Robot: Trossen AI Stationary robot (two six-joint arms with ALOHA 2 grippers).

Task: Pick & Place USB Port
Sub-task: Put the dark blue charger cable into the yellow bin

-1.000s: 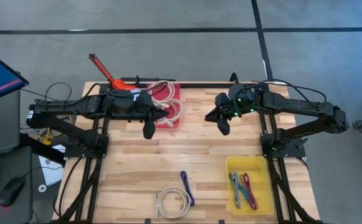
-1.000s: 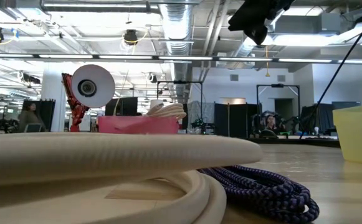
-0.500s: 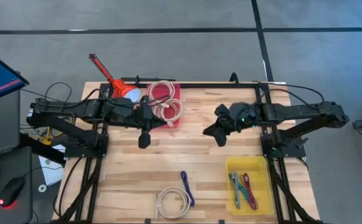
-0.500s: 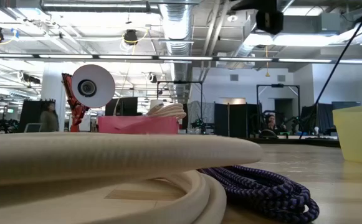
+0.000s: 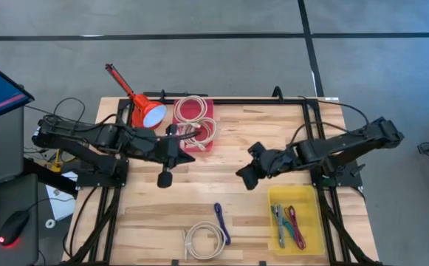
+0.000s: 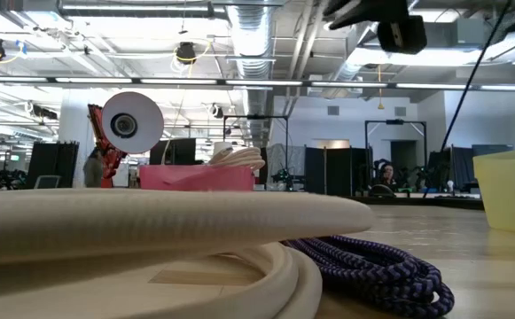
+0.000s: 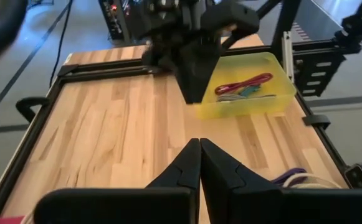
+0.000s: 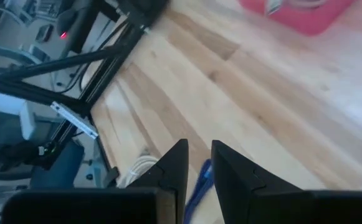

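A short purple cable (image 5: 221,222) and a coiled white cable (image 5: 205,240) lie on the table near its near edge; both fill the front of the low view, the white cable (image 6: 151,221) before the purple one (image 6: 363,261). My left gripper (image 5: 165,177) is shut and hangs above the table's middle-left, just near of the pink bin (image 5: 196,122). My right gripper (image 5: 245,177) hangs above the table's middle with a narrow gap between its fingers. In its wrist view the purple cable (image 8: 200,180) and white cable (image 8: 140,168) lie below and beyond its fingers (image 8: 196,155).
The pink bin holds white cables. A yellow bin (image 5: 295,218) at the near right holds several coloured cables. A red lamp (image 5: 144,111) stands at the far left corner. Bare wood lies between the grippers and the two cables.
Both grippers have moved toward the table's near edge. The left one has drawn away from the pink bin. The right one has also shifted a little to the left, toward the purple cable. The cables have stayed where they were.
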